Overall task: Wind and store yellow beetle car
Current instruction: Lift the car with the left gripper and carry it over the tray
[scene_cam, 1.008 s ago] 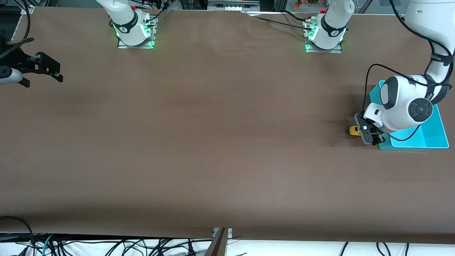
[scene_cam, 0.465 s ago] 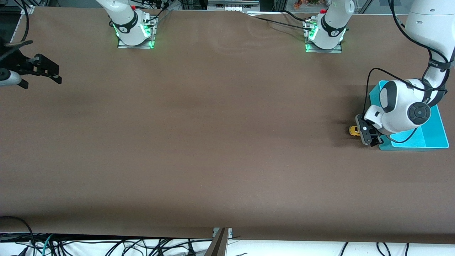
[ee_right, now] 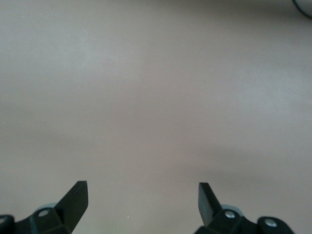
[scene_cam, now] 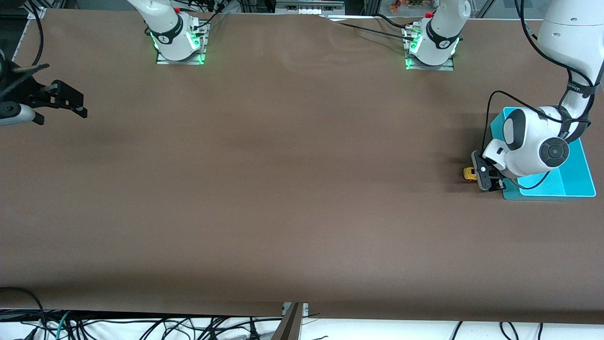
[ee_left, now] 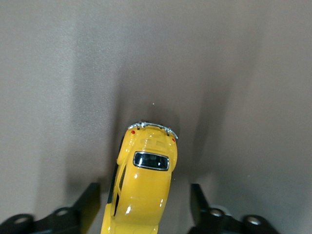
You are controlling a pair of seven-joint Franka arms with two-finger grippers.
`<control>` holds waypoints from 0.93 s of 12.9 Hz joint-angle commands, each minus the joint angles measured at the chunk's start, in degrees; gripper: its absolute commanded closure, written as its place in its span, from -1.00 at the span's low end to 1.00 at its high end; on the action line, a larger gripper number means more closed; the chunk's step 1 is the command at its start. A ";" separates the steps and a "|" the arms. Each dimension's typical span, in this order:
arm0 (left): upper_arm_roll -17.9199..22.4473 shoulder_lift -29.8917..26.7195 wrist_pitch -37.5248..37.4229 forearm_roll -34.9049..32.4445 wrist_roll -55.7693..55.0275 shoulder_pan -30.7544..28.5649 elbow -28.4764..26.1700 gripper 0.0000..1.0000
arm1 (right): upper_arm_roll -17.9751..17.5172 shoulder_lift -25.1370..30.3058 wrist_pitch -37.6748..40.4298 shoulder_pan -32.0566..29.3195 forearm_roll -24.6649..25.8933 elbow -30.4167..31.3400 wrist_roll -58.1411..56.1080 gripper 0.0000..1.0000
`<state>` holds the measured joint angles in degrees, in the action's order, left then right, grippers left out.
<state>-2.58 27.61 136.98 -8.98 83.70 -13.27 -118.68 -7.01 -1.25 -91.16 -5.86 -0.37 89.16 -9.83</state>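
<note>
Front edge: a tangle of cables (scene_cam: 141, 328) hangs below the table's nearest edge, with a bracket at the middle.
Table (scene_cam: 283, 189): 1 brown cloth covers it all; it lies mostly flat, with faint wrinkles near the bases.
Yellow beetle car (scene_cam: 469, 174): it stands on its wheels on the cloth at the left arm's end of the table, just beside the teal bin (scene_cam: 573, 184) and not in it.
Left gripper (scene_cam: 490, 182): it is low at the car; in the left wrist view the 2 fingers (ee_left: 90, 202) flank the yellow body (ee_left: 144, 185) with a gap on each side, so the claw stands parted with nothing clamped.
Right gripper (scene_cam: 56, 101): it waits over the cloth at the right arm's end, its 2 fingers (ee_right: 75, 197) spread wide over bare cloth.
Progress: early, by my reading; the car is not yet gripped, and winding and storing in the bin both remain.
Bases: 2 mounts with green lights (scene_cam: 179, 49) sit along the farthest edge.
Room: only frames and wiring show past the table.
</note>
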 commanded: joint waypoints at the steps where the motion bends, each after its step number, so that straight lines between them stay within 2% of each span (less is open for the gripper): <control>1: -0.58 -0.27 0.48 -0.60 1.81 -0.70 -0.33 0.50 | 0.24 -0.41 1.07 -0.02 -0.50 -1.89 -0.28 -0.99; 3: -1.02 -0.97 -0.66 -0.33 1.81 -0.27 0.02 0.65 | 0.24 -0.33 1.07 -0.11 -0.42 -1.89 -0.10 -0.99; 5: -2.95 -2.90 -4.33 -0.33 1.47 -0.09 1.68 0.66 | 0.24 -0.33 1.16 -0.03 -0.42 -1.89 -0.02 -0.99; 8: -5.85 -3.62 -17.93 -0.16 0.15 0.35 11.06 0.65 | 0.24 -0.33 1.07 -0.03 -0.50 -1.89 -0.10 -0.99; 12: -5.77 -3.70 -33.49 -0.85 1.02 1.50 21.10 0.62 | 0.42 -0.33 1.07 -0.11 -0.42 -1.89 -0.19 -0.99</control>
<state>-8.63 23.47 110.29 -8.98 83.90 -11.77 -102.24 -6.86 -1.26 -91.13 -5.91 -0.37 88.59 -9.83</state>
